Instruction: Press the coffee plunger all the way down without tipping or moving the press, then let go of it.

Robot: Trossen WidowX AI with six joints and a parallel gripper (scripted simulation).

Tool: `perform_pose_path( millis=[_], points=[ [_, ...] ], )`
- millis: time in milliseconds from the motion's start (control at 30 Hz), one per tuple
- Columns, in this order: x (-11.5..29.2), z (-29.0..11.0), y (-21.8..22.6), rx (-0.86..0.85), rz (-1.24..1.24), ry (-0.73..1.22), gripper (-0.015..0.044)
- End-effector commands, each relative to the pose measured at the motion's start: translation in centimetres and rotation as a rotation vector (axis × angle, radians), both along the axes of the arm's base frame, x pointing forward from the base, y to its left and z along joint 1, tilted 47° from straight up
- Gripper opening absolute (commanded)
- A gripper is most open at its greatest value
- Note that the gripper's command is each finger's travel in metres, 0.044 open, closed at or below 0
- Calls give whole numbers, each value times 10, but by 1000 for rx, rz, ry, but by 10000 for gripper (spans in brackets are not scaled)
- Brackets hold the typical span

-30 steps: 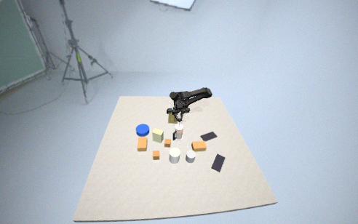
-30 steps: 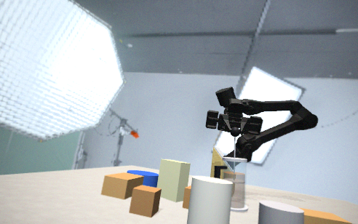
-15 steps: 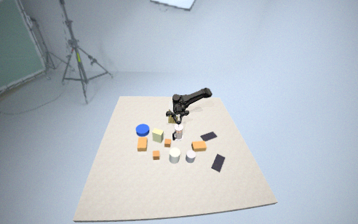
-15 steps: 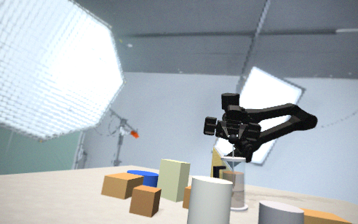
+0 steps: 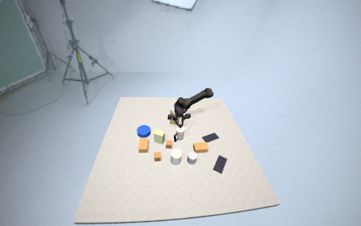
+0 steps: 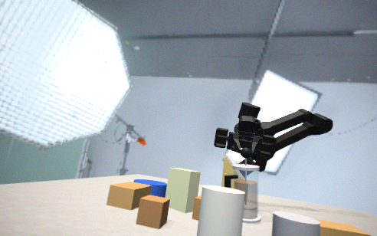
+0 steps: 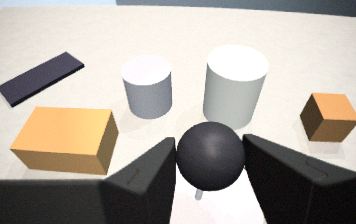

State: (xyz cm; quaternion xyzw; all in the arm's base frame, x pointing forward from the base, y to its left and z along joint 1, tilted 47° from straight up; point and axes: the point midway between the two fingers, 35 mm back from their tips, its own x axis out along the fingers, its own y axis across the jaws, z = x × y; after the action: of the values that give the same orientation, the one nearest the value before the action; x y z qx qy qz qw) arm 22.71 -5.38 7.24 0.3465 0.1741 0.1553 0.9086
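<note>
The coffee press (image 5: 180, 134) (image 6: 251, 193) stands upright on the table, a clear cylinder with a brown band, a white lid and base, and a black handle (image 5: 175, 137) (image 6: 231, 180) on its side. My gripper (image 5: 180, 125) (image 6: 246, 152) (image 7: 208, 145) points down over it and is shut on the round black plunger knob (image 7: 210, 165), one finger on each side. A short length of thin rod (image 6: 246, 161) (image 7: 199, 194) shows between the knob and the lid. The lid is just below the knob, not touching it. The far side of the press is hidden.
A white cylinder (image 5: 176, 157) (image 6: 221, 212) (image 7: 234, 95) and a shorter grey cylinder (image 5: 192, 158) (image 6: 295, 226) (image 7: 149, 92) stand in front of the press. Orange blocks, a pale green block (image 5: 159, 136) (image 6: 183, 189), a blue disc (image 5: 144, 131) and two dark flat plates lie around.
</note>
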Motion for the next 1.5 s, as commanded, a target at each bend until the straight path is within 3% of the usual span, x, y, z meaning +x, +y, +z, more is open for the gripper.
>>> perform_pose_path(
  millis=[0,1367,1467],
  points=[
    [0,-6,7,35,7,26,124],
    [7,-4,3,16,3,12,124],
    [7,-4,3,16,3,12,203]
  ],
)
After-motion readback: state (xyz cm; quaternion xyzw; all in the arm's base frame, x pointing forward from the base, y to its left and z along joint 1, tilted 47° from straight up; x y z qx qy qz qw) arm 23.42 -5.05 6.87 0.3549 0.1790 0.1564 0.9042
